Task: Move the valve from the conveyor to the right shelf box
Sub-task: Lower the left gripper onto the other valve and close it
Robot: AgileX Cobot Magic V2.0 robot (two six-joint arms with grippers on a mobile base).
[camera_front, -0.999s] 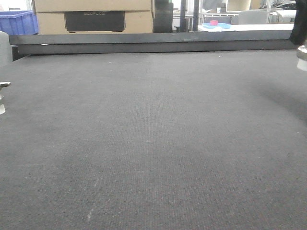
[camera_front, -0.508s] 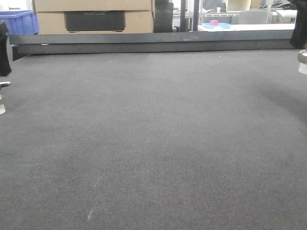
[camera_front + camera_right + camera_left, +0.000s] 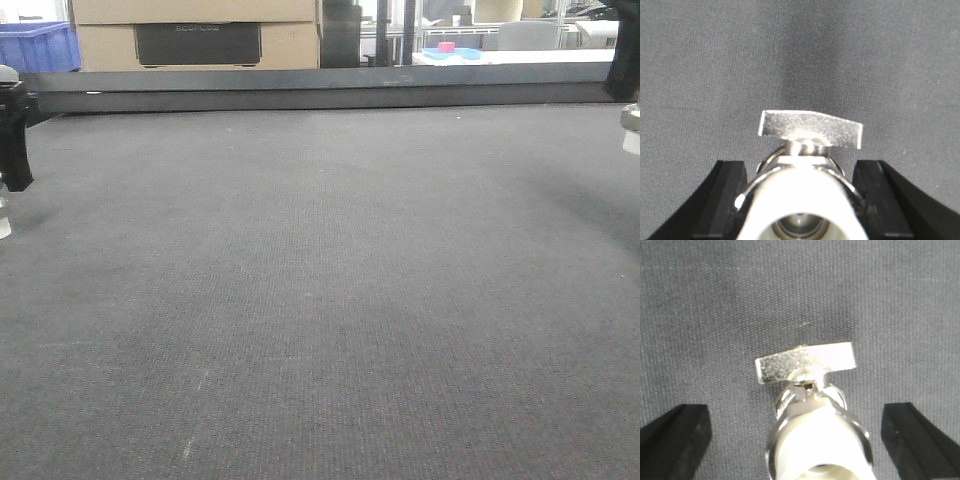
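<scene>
Clamping the valve (image 3: 801, 210) by its white-capped body between the fingers (image 3: 726, 200) of the right gripper (image 3: 799, 172), with the lever handle (image 3: 810, 129) lying crosswise, at the right edge of the conveyor (image 3: 320, 300). Holding the left gripper (image 3: 795, 415) with fingers (image 3: 675, 440) spread wide apart, straddling a second valve (image 3: 817, 440) without touching it, at the conveyor's left edge.

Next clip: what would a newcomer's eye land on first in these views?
Each wrist camera is filled by a shiny steel valve with a white cap and flat lever: the left valve stands between the fingers of the wide-open left claw, while the right claw has its fingers against the sides of the right valve. The front view is nearly all dark grey conveyor.
</scene>
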